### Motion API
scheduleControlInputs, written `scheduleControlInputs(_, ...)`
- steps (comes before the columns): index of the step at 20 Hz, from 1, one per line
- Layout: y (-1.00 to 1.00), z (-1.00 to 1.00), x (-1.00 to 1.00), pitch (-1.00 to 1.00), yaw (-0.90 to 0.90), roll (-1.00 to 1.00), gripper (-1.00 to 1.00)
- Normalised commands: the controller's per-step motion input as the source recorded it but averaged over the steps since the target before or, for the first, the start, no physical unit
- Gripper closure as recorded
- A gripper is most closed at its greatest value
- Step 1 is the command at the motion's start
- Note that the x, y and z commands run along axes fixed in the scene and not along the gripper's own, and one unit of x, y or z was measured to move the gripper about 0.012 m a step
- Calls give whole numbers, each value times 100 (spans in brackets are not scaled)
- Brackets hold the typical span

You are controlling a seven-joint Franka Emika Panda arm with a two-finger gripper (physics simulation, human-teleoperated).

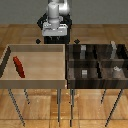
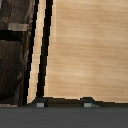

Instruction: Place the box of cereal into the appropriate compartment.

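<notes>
With the gripper (image 1: pixel 54 36) apart and empty, well away from the box (image 1: pixel 19 67), a grasp across its slim, tilted body could slip.

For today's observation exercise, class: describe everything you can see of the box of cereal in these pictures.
The box of cereal is a small, slim, elongated red box with a darker edge. It lies flat and slantwise on the floor of the light wooden tray, near the exterior view's left wall. Nothing but the tray floor touches it; the gripper hangs well away, beyond the tray's far rim. Any print is too small to read. The wrist view does not show it.
</notes>
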Motion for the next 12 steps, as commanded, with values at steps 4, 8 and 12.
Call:
scheduleControlInputs(4,0,0,0,0,0,0,-100)
scheduleControlInputs(8,-50,0,0,0,0,0,-100)
scheduleControlInputs(12,-100,0,0,0,0,0,-100)
